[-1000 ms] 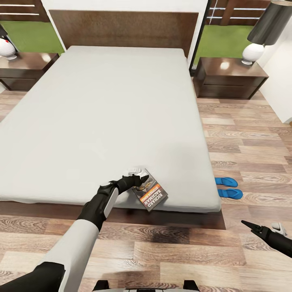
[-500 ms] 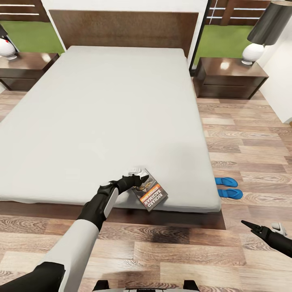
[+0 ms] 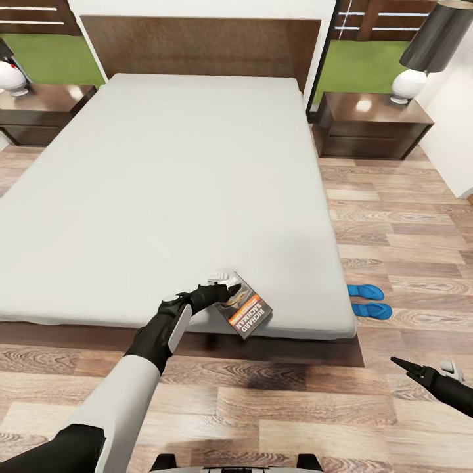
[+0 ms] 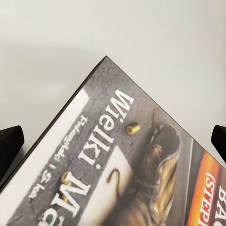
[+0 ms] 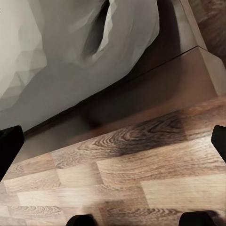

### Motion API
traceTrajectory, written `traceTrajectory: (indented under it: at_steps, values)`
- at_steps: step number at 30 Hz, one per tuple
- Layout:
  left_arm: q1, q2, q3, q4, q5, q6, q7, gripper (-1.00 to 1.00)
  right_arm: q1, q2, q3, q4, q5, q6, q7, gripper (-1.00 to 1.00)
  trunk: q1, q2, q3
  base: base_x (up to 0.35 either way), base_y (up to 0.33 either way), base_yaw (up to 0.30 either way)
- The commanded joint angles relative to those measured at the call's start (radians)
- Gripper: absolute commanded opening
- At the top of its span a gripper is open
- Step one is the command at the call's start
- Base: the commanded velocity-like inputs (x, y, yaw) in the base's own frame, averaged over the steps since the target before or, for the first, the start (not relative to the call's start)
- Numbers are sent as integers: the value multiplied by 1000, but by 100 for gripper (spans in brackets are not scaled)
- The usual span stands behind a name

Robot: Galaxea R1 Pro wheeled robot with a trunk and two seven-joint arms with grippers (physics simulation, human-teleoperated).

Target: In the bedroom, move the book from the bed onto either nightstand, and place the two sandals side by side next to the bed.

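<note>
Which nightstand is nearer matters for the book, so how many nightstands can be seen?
2. One nightstand stands right of the headboard, carrying a lamp. The other nightstand stands left of the headboard, cut by the picture's edge. The book lies nearer the right one.

In the head view the left gripper (image 3: 223, 293) covers the upper corner of the book (image 3: 246, 313), so its grip cannot be judged. The mattress hides the sandals' (image 3: 368, 301) inner ends. At the upper left the nightstand (image 3: 39, 108) is cut by the frame edge. The left wrist view crops the book's lettering.
</note>
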Motion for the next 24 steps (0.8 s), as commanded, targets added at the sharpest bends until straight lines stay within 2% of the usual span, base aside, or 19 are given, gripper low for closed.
traceTrajectory:
  at_steps: [1, 24]
  values:
    - [0, 0, 0, -1, 10, 10, 0, 100, 0, 0, -1, 0, -6, 8, 2, 100, 0, 0, -1, -2, 0, 0]
    - [0, 0, 0, -1, 10, 10, 0, 100, 0, 0, -1, 0, -6, 8, 1, 100, 0, 0, -1, 0, 0, 0]
